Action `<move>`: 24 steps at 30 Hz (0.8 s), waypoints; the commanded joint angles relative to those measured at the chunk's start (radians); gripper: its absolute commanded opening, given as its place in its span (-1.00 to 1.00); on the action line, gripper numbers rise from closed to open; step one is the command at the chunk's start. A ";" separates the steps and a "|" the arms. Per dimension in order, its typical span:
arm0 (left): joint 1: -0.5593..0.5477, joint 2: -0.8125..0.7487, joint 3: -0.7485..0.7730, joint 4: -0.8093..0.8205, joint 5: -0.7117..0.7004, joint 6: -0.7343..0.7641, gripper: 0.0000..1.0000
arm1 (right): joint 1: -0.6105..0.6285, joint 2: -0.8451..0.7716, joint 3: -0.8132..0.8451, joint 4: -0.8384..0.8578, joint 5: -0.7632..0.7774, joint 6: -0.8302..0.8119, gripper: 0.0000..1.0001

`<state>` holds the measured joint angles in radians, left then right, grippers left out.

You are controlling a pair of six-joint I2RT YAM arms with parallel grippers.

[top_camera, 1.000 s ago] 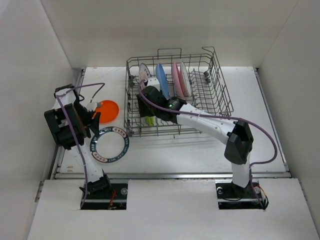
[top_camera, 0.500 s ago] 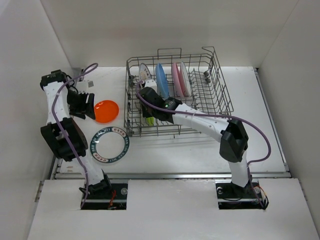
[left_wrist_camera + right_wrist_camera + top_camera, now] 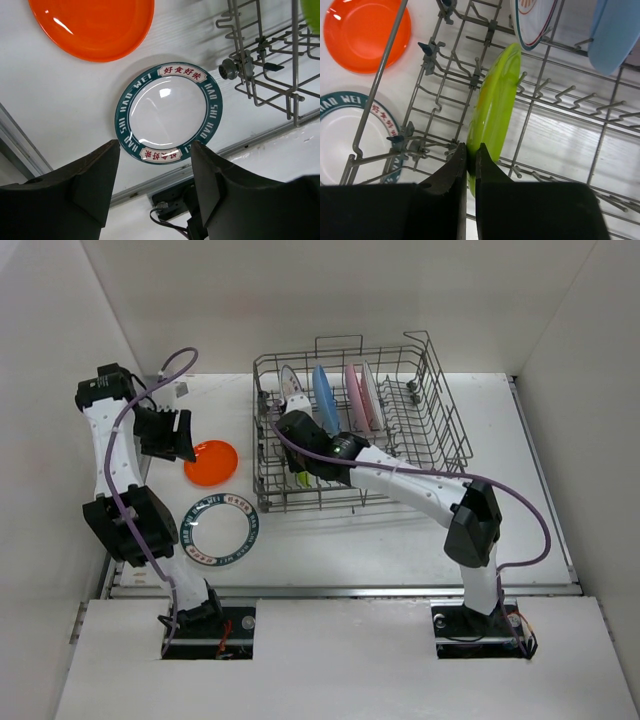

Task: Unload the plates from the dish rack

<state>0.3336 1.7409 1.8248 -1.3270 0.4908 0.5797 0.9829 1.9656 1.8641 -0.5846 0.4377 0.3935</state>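
The grey wire dish rack (image 3: 440,425) stands at the back of the table. A lime green plate (image 3: 495,107) stands on edge in its front left corner, and my right gripper (image 3: 470,150) is shut on that plate's rim. Behind it stand a white patterned plate (image 3: 290,385), a blue plate (image 3: 322,398), a pink plate (image 3: 351,392) and another white plate (image 3: 368,395). Flat on the table left of the rack lie an orange plate (image 3: 212,462) and a white plate with a teal lettered rim (image 3: 220,531). My left gripper (image 3: 155,150) hangs open and empty high above them.
White walls close in on both sides and the back. A metal rail (image 3: 340,590) runs along the table's near edge. The rack's right half (image 3: 420,430) holds only upright tines.
My right gripper has shut on the lime green plate's rim. The left arm has swung up and back from the teal-rimmed plate to above the orange one.
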 commanded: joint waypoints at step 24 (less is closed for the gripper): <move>-0.036 0.008 0.005 -0.245 0.091 -0.014 0.13 | -0.141 -0.278 -0.204 0.256 -0.113 0.200 -1.00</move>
<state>0.2966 1.7546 1.8458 -1.3273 0.5510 0.5663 0.8505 1.7111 1.6897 -0.4126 0.3473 0.5583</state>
